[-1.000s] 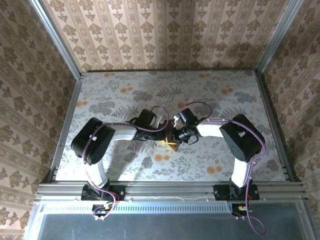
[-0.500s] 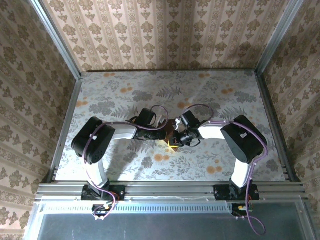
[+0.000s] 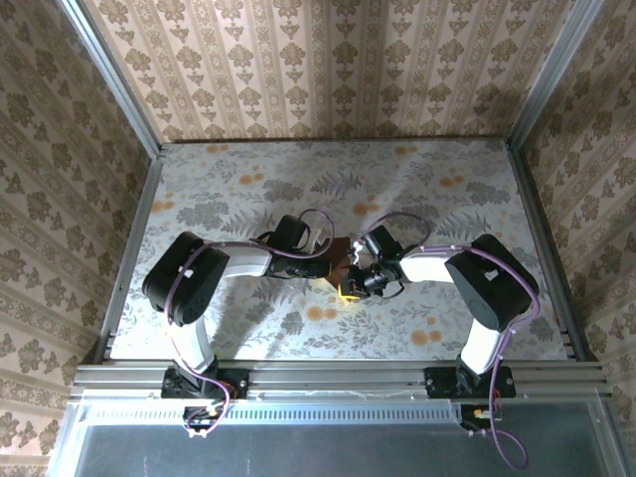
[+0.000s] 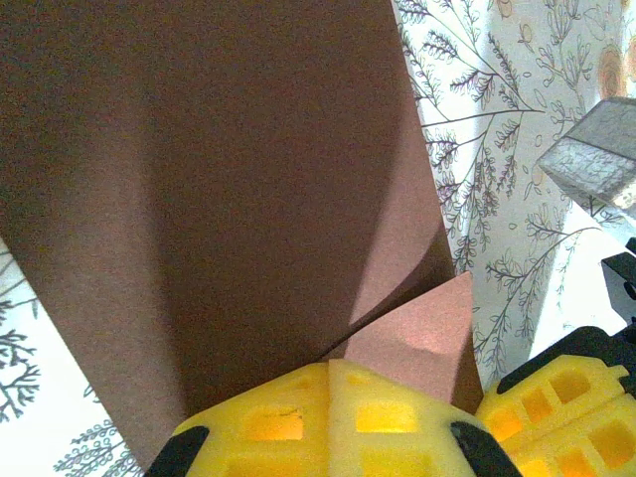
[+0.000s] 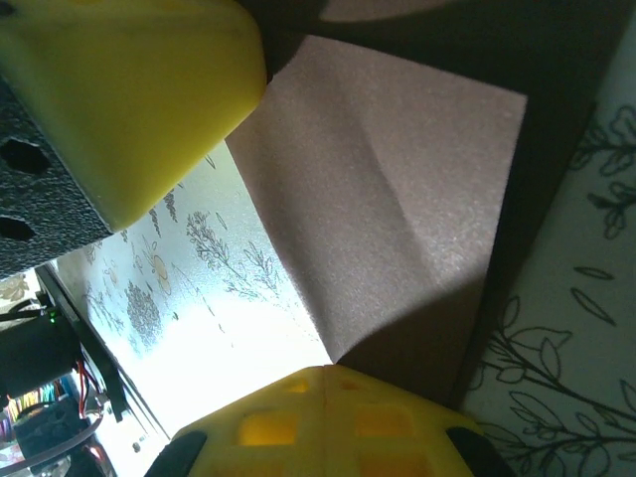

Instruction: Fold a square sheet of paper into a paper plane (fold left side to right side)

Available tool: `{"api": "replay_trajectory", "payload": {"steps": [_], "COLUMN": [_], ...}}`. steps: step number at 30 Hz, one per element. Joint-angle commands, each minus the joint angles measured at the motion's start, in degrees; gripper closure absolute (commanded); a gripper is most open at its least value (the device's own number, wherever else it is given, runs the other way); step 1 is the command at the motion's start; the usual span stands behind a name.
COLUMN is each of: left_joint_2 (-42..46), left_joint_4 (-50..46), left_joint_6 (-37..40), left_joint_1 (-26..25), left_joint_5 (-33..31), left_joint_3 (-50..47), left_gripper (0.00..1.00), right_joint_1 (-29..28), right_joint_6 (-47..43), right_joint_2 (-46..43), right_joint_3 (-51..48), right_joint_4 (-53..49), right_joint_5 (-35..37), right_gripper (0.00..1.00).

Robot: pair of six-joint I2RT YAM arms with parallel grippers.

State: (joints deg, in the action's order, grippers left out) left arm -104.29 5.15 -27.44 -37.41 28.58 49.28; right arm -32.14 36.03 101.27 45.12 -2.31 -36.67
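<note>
Near the middle of the fern-print table [image 3: 248, 189], a little toward its near edge, the square sheet of paper [image 4: 219, 179] is lying partly folded. I am seeing it as a dark reddish-brown patch between the two arms. On the left wrist feed, most of the sheet is sitting in shadow and lying flat on the table. A lighter flap [image 4: 422, 338] is catching the light at its lower right. On the right wrist feed, that flap [image 5: 397, 199] is showing a faint crease [image 5: 402, 189] running across it, and one corner is pointing down toward the yellow fingertips.

I am reading the left gripper [image 4: 328, 383] as closed, with its yellow pads meeting along one seam right at the paper's edge. I cannot tell whether any paper is being pinched between them. The right gripper [image 5: 323, 383] is likewise showing its pads pressed together, touching or just over the sheet where the flap is ending. Again, I cannot make out a pinch.

Both grippers are working close beside each other at the middle of the table. Each one's yellow finger is appearing in the other's wrist feed.

Both arms are reaching in from the table's near edge, the left one from the left side and the right one from the right. Their elbows are bending outward over the table's grey ferns and orange blotches.
</note>
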Motion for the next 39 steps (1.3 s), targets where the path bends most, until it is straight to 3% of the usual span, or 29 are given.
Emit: {"api": "replay_trajectory", "payload": {"steps": [1, 15, 28, 39], "left_joint_2": [-4.2, -3.8, -3.8, -3.6], "left_joint_4": [-7.1, -7.5, -7.7, -8.1], "left_joint_6": [-0.7, -0.4, -0.2, -0.3], "left_joint_1": [1.2, 1.2, 1.2, 1.2], "left_joint_5": [-7.5, -7.7, -7.7, -7.8], "left_joint_3": [-2.0, -1.8, -1.7, -1.6], "left_gripper": [1.0, 1.0, 1.0, 1.0], "right_joint_1": [-0.4, -0.3, -0.1, 0.4], "right_joint_6": [-0.2, 0.6, 1.3, 1.8], "right_joint_2": [-0.9, -6.3, -1.3, -3.3], "right_joint_3": [-2.1, 0.0, -2.7, -7.9], "right_joint_4": [-5.1, -4.7, -2.6, -1.7], "right_joint_5": [-1.0, -1.2, 0.2, -0.7], "right_gripper": [1.0, 1.0, 1.0, 1.0]}}
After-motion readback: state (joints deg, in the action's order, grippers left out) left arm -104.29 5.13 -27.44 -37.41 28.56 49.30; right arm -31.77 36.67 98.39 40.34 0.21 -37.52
